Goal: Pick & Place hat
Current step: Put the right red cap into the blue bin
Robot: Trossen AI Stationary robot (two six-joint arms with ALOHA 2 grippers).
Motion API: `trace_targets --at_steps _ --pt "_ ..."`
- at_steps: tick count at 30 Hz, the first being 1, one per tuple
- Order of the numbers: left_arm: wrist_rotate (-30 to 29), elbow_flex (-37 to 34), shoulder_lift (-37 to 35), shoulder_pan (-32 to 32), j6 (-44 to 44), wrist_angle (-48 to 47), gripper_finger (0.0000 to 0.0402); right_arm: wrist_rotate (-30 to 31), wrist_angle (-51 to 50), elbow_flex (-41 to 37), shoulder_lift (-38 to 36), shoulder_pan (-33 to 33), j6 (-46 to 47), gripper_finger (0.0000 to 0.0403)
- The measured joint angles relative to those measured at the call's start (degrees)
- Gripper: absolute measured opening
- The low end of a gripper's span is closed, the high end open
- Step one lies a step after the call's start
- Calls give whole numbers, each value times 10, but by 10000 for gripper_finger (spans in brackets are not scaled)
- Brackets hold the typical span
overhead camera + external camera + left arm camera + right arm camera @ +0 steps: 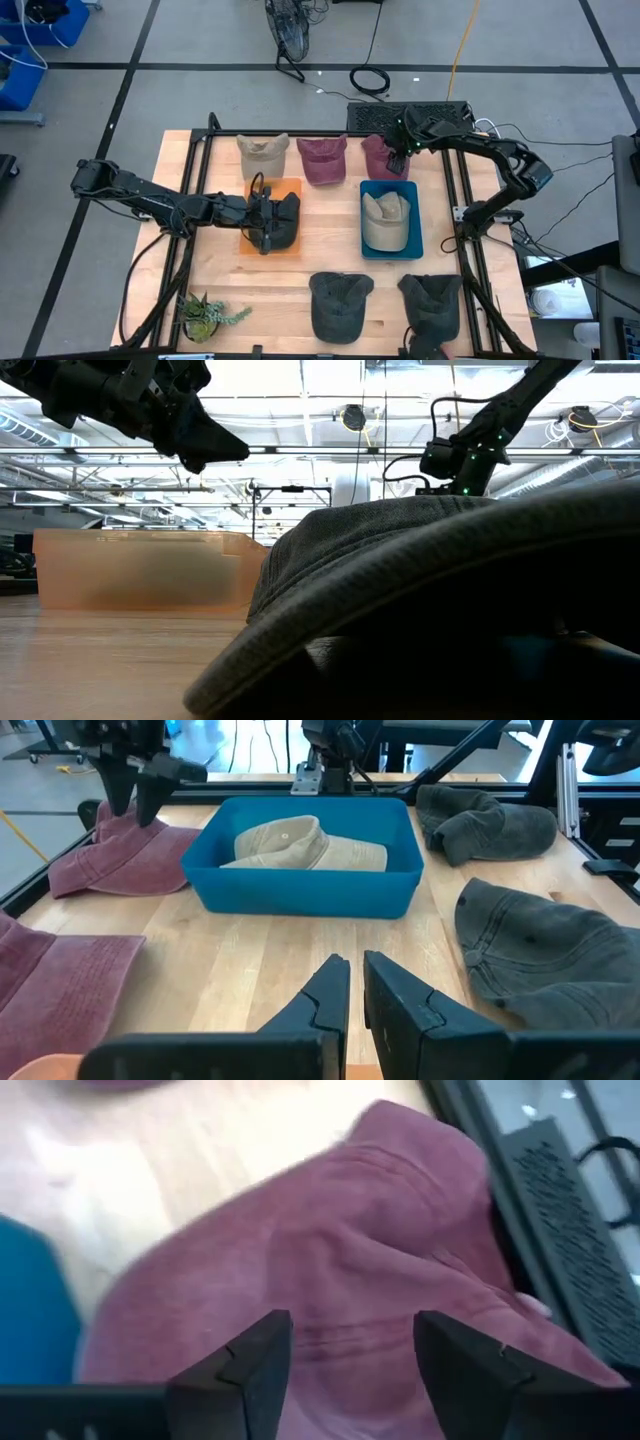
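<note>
A: High view, what sits in the bins?
B: The blue bin (390, 247) holds a tan hat (387, 220); the left gripper (268, 222), fingers nearly together, partly hides a dark hat in the orange bin (285, 188).
A: The other arm?
B: The right gripper (350, 1350) hovers spread over a maroon hat (340, 1270) by the table's far edge.

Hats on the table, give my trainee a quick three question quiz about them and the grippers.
1. True or false: the blue bin holds a tan hat.
2. Which gripper hangs open over the maroon hat at the far right of the back row? A) left B) right
3. Fill in: the left gripper is over the ____ bin.

Key: 1 true; 2 B, the right gripper; 3 orange.
</note>
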Motion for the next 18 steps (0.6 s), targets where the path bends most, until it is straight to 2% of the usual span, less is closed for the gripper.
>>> trace_targets --at_steps 4,10,18 --pt "0 0 0 0 -1 -2 42 -25 10 -4 0 -1 0 194" --pt "0 0 0 0 -4 -2 42 -26 38 -34 0 -1 6 167" --pt "0 0 0 0 -3 -1 42 -13 61 -58 -1 -1 17 154"
